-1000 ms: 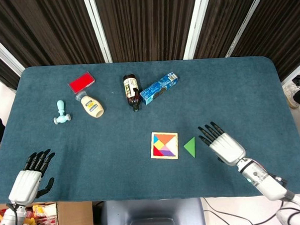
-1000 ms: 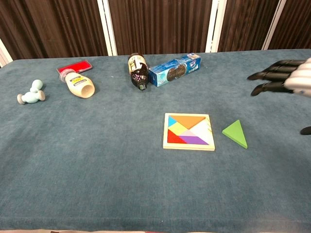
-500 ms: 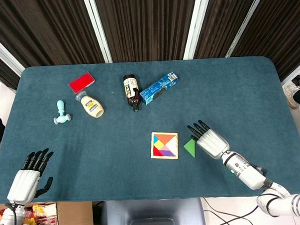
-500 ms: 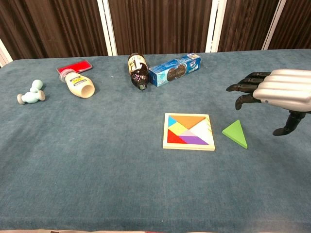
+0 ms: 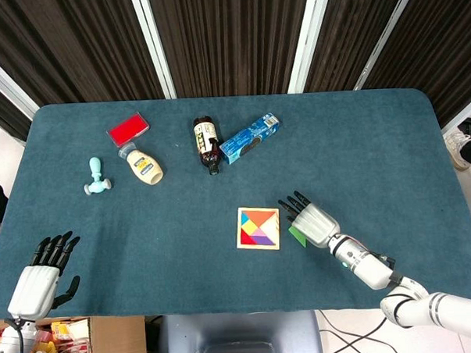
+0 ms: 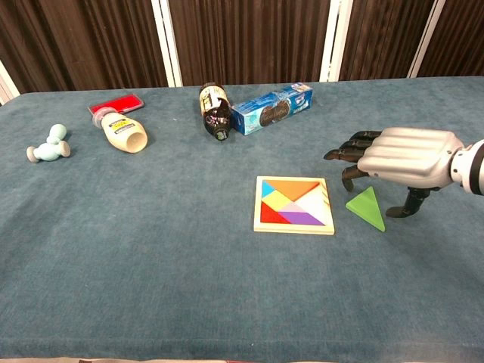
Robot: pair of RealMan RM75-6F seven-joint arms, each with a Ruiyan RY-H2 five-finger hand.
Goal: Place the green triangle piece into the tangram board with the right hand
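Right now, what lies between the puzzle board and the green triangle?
Only bare blue cloth separates the board from the triangle, seen in the chest view.

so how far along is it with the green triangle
Early on. Nothing is placed yet: the green triangle piece lies on the table just right of the tangram board, whose right-edge slot shows bare. In hand: the right robot hand hovers over the triangle, fingers spread, not gripping. The left robot hand sits idle at the table edge. Left: grasp, move, fit.

Bare cloth around tangram board (image 6: 293,228), bottle (image 6: 215,110) and box (image 6: 271,109) well behind
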